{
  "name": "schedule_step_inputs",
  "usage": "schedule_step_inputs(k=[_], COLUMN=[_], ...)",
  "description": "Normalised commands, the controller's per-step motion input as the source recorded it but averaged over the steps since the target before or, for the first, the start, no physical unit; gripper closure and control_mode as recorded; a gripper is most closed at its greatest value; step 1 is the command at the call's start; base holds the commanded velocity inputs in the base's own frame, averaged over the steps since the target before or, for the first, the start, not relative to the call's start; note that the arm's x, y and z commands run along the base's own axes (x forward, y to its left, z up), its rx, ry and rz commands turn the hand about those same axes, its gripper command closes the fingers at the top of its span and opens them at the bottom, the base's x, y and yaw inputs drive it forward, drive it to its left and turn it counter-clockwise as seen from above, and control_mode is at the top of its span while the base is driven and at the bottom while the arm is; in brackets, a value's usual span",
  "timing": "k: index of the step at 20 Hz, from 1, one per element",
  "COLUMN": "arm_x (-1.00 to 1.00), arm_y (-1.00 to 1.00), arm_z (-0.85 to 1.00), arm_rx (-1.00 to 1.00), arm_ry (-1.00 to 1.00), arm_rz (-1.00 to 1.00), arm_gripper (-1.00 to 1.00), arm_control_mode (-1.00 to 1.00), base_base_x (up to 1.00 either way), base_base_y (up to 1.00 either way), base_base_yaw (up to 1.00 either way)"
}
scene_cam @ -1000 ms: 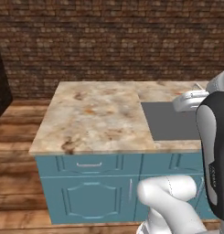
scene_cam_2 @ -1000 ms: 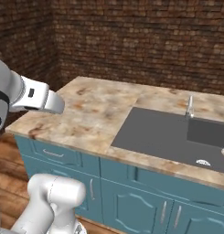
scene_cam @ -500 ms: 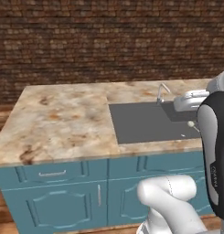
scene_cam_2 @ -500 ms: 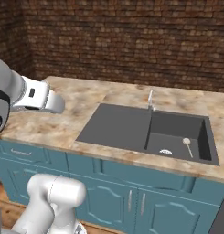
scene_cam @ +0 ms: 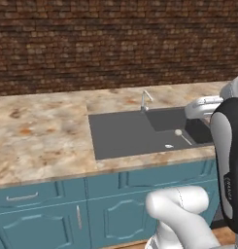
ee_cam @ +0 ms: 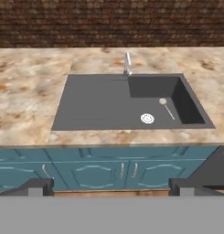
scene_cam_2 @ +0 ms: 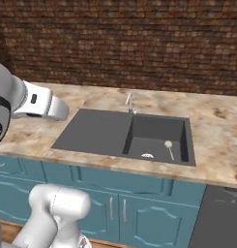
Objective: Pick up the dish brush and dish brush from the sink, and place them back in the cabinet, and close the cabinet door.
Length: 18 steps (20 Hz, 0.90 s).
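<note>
The sink [ee_cam: 99,103] is a wide dark grey basin set in the marbled counter, with a small faucet [ee_cam: 127,64] at its back edge. One dish brush [ee_cam: 166,108], a thin pale handle with a round head, lies in the deeper right bowl beside the silvery drain [ee_cam: 147,118]. The same dish brush [scene_cam: 181,136] [scene_cam_2: 169,149] also shows in both base views. In the hand view my gripper [ee_cam: 111,186] hangs well back from the counter front, open, with nothing between its fingertips [ee_cam: 38,184]. The cabinet and cabinet door are out of view.
Marbled counter [scene_cam: 38,141] stretches to both sides of the sink, backed by a brick wall [scene_cam_2: 139,43]. Low teal cupboards [ee_cam: 104,171] line the front below. A dark appliance front [scene_cam_2: 221,213] stands to their right. My own arm [scene_cam: 227,160] blocks the right edge of the left base view.
The whole picture has slid sideways in both base views, so the base has turned to the right and the sink now sits near the middle. The gripper stayed open.
</note>
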Motion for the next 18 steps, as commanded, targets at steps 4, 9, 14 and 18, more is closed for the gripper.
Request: schedule_step_inputs(k=[4, 9, 14, 18], arm_x=[0.0, 0.0, 0.0, 0.0], arm_y=[0.0, 0.0, 0.0, 0.0], arm_z=[0.0, 0.0, 0.0, 0.0], arm_rx=[0.0, 0.0, 0.0, 0.0], arm_ry=[0.0, 0.0, 0.0, 0.0], arm_rz=[0.0, 0.0, 0.0, 0.0], arm_gripper=[-1.0, -1.0, -1.0, -1.0], arm_control_mode=[1.0, 1.0, 1.0, 1.0], base_base_x=[0.28, 0.31, 0.37, 0.45], base_base_y=[-0.48, -0.53, -0.54, -0.51], base_base_yaw=[-0.1, -0.05, 0.0, 0.0])
